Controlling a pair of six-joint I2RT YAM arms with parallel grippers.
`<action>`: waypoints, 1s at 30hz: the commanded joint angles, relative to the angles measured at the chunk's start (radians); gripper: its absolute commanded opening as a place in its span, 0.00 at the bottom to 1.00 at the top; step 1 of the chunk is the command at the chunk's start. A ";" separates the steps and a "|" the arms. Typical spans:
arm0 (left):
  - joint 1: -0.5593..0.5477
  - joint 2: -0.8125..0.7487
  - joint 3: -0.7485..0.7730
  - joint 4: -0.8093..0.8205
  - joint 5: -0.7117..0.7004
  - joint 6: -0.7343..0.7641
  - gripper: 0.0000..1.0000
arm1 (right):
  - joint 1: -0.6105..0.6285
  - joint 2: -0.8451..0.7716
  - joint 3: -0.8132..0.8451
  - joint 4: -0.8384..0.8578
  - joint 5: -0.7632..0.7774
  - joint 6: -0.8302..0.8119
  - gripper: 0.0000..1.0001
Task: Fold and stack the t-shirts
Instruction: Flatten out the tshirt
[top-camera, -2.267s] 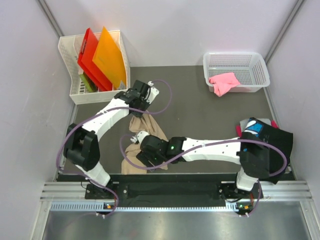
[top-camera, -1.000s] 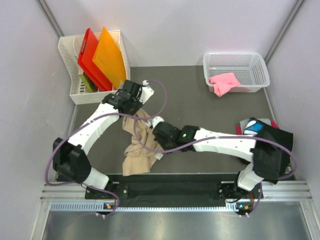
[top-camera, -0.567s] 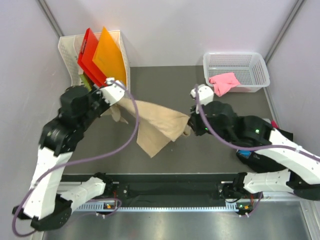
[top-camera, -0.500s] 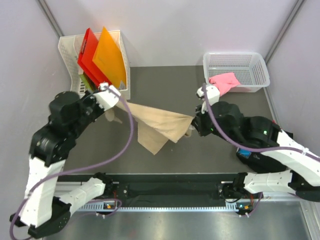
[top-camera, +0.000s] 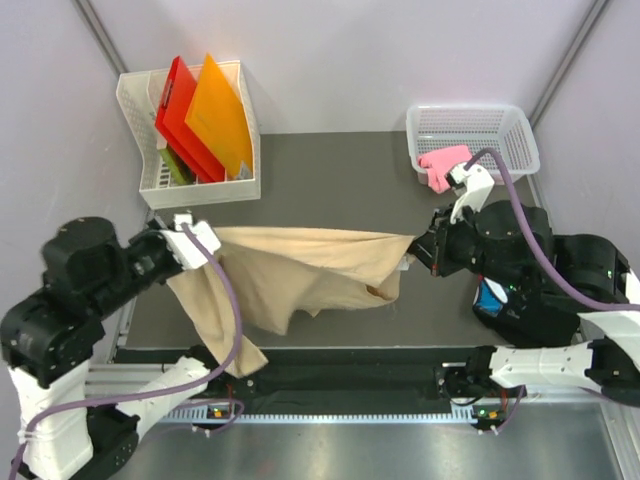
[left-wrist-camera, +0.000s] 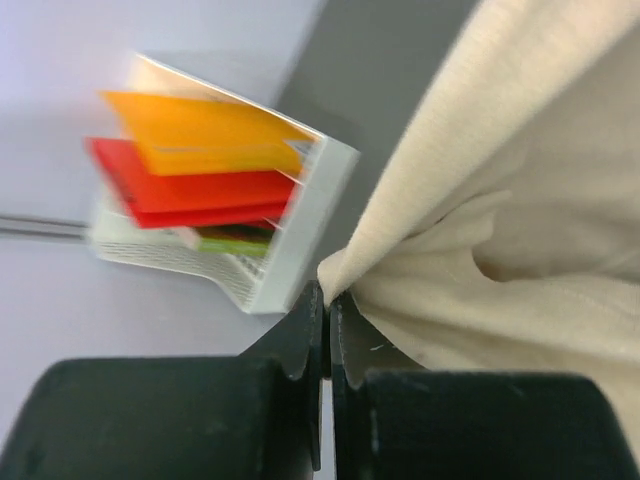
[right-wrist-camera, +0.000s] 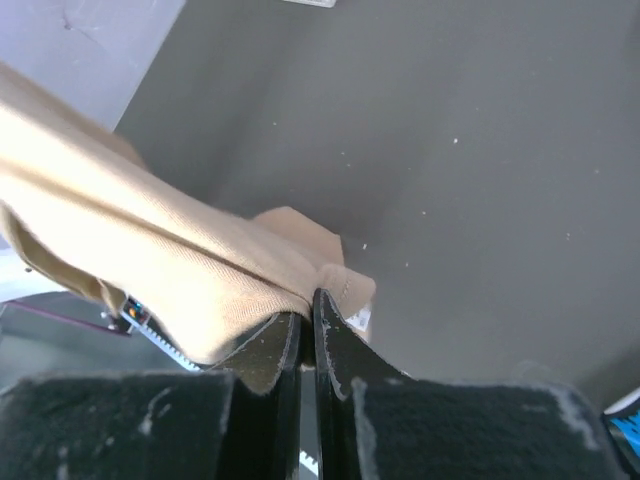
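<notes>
robot lab / test cell, not home or shop. plain white panel walls (top-camera: 400, 60) box in dark grey tabletop (top-camera: 340, 170) on 3 sides, metal struts (top-camera: 100, 35) in corners. aluminium rail (top-camera: 330, 412) along bottom edge of frame w/ robot arm bases (top-camera: 480, 385) bolted on. props sparse: white plastic rack (top-camera: 140, 150) upper left, white mesh basket (top-camera: 500, 125) upper right.

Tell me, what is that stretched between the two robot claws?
The tan t-shirt, spread in the air: the left gripper and the right gripper each pinch one end. The top view shows it.
</notes>
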 joint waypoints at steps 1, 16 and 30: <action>0.005 -0.035 -0.322 -0.047 0.078 0.022 0.00 | -0.012 0.008 0.001 -0.031 0.100 0.012 0.00; 0.067 0.336 -0.866 0.682 0.039 0.061 0.00 | -0.656 0.526 -0.261 0.342 -0.271 -0.170 0.00; 0.198 0.821 -0.280 0.402 -0.112 -0.139 0.83 | -0.753 0.828 -0.118 0.367 -0.251 -0.278 0.00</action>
